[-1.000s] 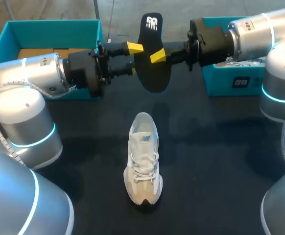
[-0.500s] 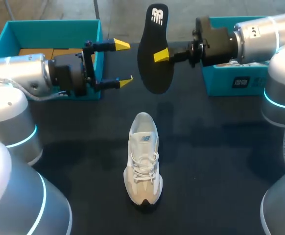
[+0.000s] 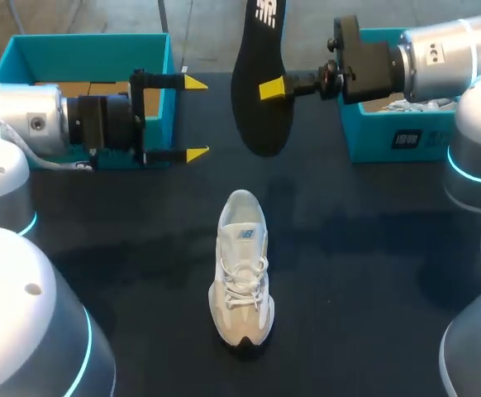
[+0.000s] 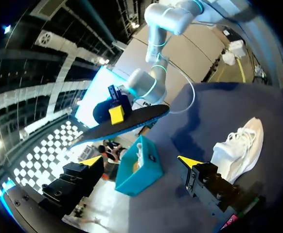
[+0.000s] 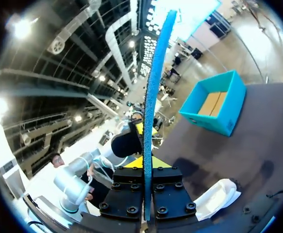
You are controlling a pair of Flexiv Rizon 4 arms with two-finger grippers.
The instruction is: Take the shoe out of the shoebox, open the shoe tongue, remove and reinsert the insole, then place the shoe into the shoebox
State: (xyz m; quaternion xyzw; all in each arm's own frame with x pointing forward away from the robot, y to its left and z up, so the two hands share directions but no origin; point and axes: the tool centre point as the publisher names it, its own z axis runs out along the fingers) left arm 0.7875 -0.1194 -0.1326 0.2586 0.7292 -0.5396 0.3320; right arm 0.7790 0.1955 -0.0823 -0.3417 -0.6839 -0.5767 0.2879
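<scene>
Head view has the insole (image 3: 261, 91) hanging in the air over the far side of the table (image 3: 364, 273), well above and beyond the shoe (image 3: 242, 277). The right gripper (image 3: 267, 88) pinches it across its middle, one yellow tip on the near face and the other hidden behind. That mid-length hold probably leaves both ends free, so either could be steered into the shoe's opening. The insole is black, long and thin, with a white mark at its upper end. It stands nearly on end.

In the right wrist view the insole (image 5: 153, 97) shows edge-on as a narrow blue strip, rising straight from between the clamped fingers of the right gripper (image 5: 148, 162).

The shoe is pale grey and white with its laces in. It stands on its sole mid-table, toe toward the robot and heel toward the insole. This looks like a sensible set-up for reinsertion.

The left gripper (image 3: 196, 117) hovers beside the insole but apart from it, fingers spread wide and holding nothing. It is likely free to steady the shoe or spread the tongue.

Teal boxes sit at the far corners, the left box (image 3: 26, 50) behind the left arm and the right box (image 3: 389, 141) under the right arm.
</scene>
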